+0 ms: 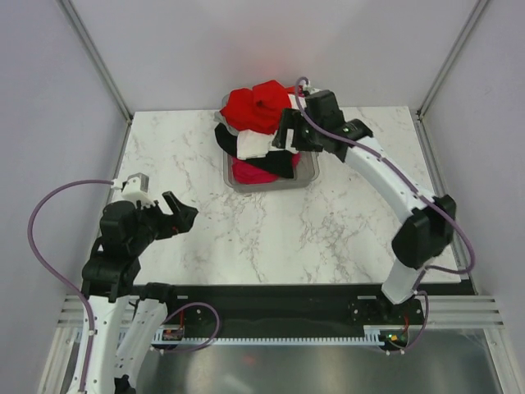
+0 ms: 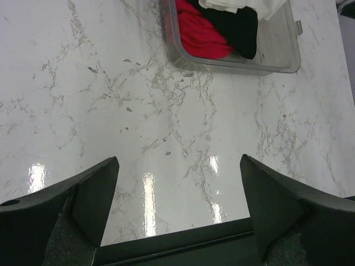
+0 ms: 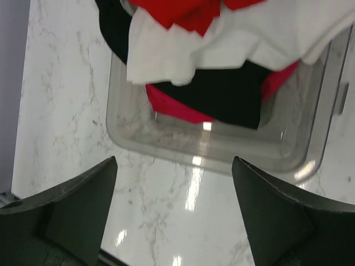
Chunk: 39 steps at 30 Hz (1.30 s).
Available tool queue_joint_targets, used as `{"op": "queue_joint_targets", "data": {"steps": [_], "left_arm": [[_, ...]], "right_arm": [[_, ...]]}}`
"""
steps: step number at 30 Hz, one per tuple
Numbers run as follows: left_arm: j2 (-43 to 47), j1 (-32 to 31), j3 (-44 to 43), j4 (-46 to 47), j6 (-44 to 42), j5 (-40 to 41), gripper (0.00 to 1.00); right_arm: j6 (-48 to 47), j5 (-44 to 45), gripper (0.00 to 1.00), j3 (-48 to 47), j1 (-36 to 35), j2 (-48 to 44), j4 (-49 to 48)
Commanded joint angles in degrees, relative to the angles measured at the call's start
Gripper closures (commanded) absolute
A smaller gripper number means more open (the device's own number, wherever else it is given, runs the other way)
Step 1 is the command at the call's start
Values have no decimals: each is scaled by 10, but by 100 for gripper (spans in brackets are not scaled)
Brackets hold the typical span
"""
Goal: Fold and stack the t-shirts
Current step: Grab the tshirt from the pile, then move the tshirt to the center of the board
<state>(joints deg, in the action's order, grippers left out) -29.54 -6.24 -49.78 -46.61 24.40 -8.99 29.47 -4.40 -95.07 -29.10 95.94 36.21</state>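
Four t-shirts lie crumpled in one heap at the far middle of the desk (image 1: 328, 230), piled in and over a grey tray (image 1: 305, 176). The red t-shirt (image 1: 256, 107) is on top, bunched toward the far side, and the white t-shirt (image 1: 256, 145) lies under it. The black t-shirt (image 1: 283, 162) is below that and spills over the tray's left rim, while the magenta-pink t-shirt (image 1: 250, 172) is lowest, on the tray floor. The right hand (image 1: 285, 135) is at the heap's right side, fingers spread wide with nothing between them; from above it seems over the cloth's right part, held well above the table. The left hand (image 1: 182, 209) hangs over bare desk at the near left, well apart from the tray, fingers likewise wide apart and holding nothing.
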Motion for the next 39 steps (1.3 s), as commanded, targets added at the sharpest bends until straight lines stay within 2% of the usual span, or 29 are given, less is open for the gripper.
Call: {"op": "queue_joint_targets", "data": {"steps": [1, 2, 5, 8, 14, 16, 17, 18, 20, 21, 24, 27, 31, 33, 34, 36, 37, 38, 39], "left_arm": [[11, 0, 5, 21, 19, 17, 3], [12, 0, 5, 20, 19, 17, 3], [17, 6, 5, 21, 19, 17, 4], [27, 17, 6, 24, 17, 13, 5], [48, 33, 11, 29, 18, 8, 5], [55, 33, 12, 29, 17, 8, 5], [57, 33, 11, 29, 17, 9, 5], [60, 33, 12, 29, 18, 9, 5], [63, 33, 12, 30, 17, 10, 5], [64, 33, 12, 30, 18, 10, 6], [72, 33, 13, 31, 19, 10, 6], [75, 33, 14, 31, 19, 11, 6], [63, 33, 14, 31, 19, 12, 7], [56, 33, 14, 31, 20, 12, 7], [55, 33, 14, 31, 20, 13, 7], [48, 34, 14, 31, 21, 16, 7], [45, 33, 14, 31, 21, 20, 7], [41, 33, 14, 32, 22, 20, 7], [34, 34, 14, 31, 22, 21, 7]], "right_arm": [[-34, 72, 8, -134, 1, 85, -48], [-41, 77, 7, -166, 1, 140, -53], [-58, 97, 6, -337, 1, 256, -38], [-75, 133, 4, -437, 1, 348, -34], [-111, 218, 3, -485, 0, 423, -95], [-117, 223, 13, -499, -3, 436, -98], [-121, 222, 25, -504, -3, 442, -102], [-123, 229, 48, -501, -9, 440, -106], [-137, 247, 65, -481, -23, 414, -127], [-147, 255, 79, -476, -30, 403, -135], [-198, 302, 88, -483, -61, 357, -155], [-236, 337, 87, -505, -87, 301, -174], [-242, 340, 87, -494, -102, 177, -191], [-232, 351, 88, -455, -107, 125, -191], [-228, 360, 87, -432, -107, 64, -190], [-196, 388, 87, -328, -107, 0, -178], [-181, 418, 85, -284, -108, -70, -168], [-160, 434, 82, -178, -108, -107, -141], [-98, 454, 61, -120, -108, -183, -123]]}}
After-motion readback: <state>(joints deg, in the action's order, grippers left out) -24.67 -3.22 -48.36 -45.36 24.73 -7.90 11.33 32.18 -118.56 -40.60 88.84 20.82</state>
